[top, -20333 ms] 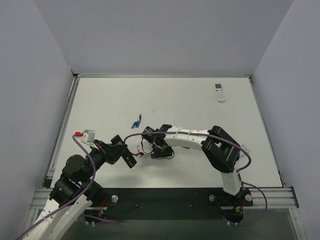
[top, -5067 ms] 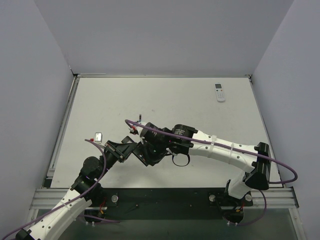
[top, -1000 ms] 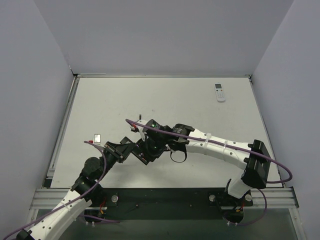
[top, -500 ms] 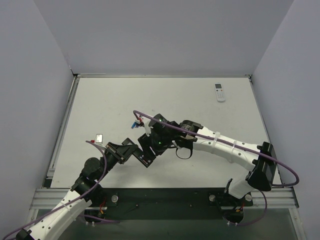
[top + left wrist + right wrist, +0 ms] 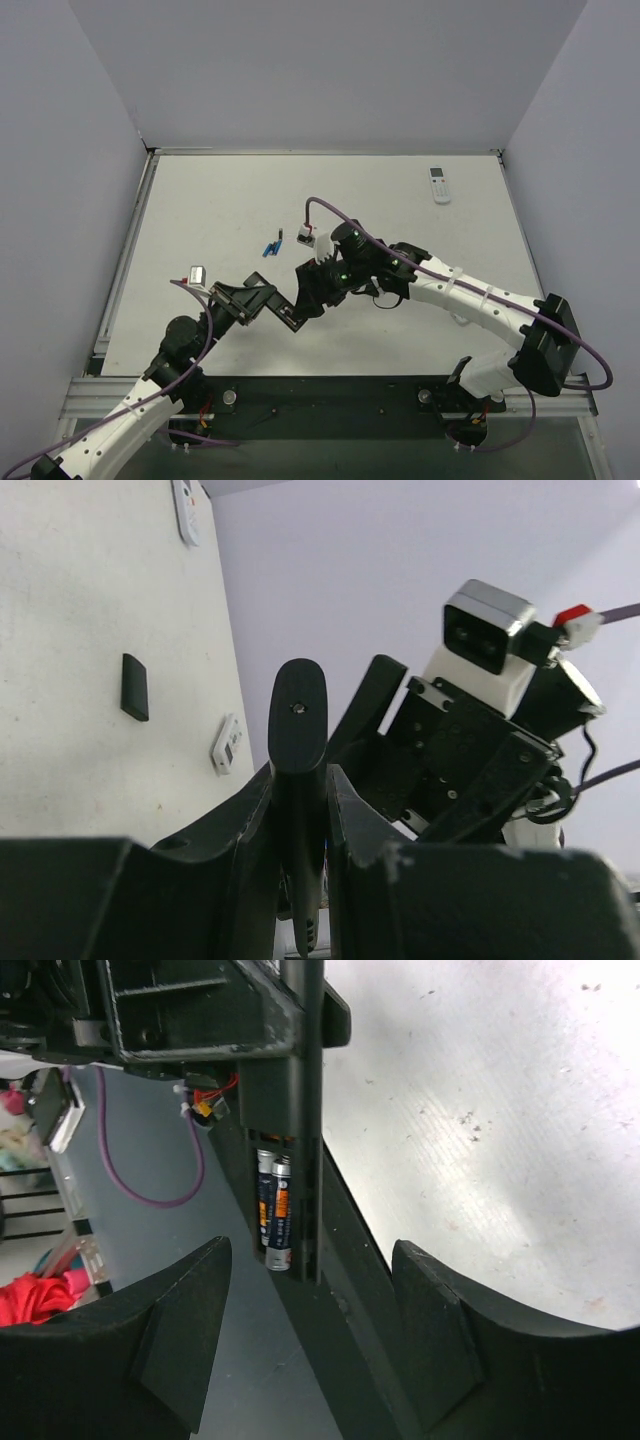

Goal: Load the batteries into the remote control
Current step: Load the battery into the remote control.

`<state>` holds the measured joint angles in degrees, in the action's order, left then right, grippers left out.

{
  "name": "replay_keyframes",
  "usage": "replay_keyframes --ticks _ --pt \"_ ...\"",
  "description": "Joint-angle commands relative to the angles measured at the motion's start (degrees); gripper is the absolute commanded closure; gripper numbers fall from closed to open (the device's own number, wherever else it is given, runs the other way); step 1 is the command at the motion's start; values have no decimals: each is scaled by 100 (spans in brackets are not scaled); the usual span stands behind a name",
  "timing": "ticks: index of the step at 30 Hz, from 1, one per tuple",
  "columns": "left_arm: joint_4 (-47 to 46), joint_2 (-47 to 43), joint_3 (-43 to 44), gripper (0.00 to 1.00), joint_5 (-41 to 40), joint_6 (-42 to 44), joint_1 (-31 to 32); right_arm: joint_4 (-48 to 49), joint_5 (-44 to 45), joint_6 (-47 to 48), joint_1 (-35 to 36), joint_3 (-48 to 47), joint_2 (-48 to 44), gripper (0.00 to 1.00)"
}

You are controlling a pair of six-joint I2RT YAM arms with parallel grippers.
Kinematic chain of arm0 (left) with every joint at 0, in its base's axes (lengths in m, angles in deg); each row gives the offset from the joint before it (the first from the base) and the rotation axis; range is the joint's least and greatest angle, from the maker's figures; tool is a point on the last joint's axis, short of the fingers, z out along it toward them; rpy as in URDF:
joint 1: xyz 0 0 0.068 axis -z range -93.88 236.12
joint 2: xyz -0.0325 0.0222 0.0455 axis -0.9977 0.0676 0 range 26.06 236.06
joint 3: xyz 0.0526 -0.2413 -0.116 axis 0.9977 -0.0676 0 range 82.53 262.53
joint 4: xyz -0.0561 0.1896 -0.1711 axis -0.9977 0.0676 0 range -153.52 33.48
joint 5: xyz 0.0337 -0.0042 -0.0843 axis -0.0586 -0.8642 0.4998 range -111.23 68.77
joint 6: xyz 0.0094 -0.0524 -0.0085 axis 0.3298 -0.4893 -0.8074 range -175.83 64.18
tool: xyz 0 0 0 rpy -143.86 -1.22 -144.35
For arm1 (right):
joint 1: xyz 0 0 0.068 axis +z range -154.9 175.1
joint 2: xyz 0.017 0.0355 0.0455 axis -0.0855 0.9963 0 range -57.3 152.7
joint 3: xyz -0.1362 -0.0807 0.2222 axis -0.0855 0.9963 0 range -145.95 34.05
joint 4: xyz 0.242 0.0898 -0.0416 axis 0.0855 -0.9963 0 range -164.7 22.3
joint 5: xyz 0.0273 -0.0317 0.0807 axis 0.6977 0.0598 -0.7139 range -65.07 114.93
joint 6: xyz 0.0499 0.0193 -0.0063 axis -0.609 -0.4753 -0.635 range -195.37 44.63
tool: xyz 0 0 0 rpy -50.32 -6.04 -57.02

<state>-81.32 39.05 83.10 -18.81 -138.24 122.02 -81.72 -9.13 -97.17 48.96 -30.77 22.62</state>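
Observation:
My left gripper (image 5: 272, 306) is shut on the black remote control (image 5: 298, 742) and holds it off the table, one end poking past the fingers. Seen from the right wrist, the remote control (image 5: 300, 1150) has its compartment uncovered, with two dark batteries (image 5: 272, 1208) lying side by side inside. My right gripper (image 5: 315, 1332) is open and straddles the remote's end, both fingers apart from it. In the top view the right gripper (image 5: 312, 290) sits just right of the left one. Two blue batteries (image 5: 270, 247) and a dark one (image 5: 281, 238) lie on the table behind the grippers.
A white remote with a screen (image 5: 439, 184) lies at the table's far right. In the left wrist view a small black flat piece (image 5: 134, 687) and a small white remote (image 5: 227, 743) lie on the table. The right arm's purple cable (image 5: 330, 205) loops above its wrist.
My right gripper has opened wider and drawn back to the right, off the remote. The blue batteries on the table have come into sight. The left gripper keeps its hold.

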Motion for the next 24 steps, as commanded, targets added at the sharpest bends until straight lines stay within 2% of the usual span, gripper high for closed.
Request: replay_keyframes --ticks 1,11,24 --pt "-943 142 100 100 145 -258 14 1111 -1102 -438 -210 338 -161 39" --pt "-1322 318 188 100 110 -434 14 2140 -1840 -957 -465 777 -99 47" --pt "-1507 291 144 100 -22 -574 14 2764 -2236 -1291 -614 1120 -275 47"
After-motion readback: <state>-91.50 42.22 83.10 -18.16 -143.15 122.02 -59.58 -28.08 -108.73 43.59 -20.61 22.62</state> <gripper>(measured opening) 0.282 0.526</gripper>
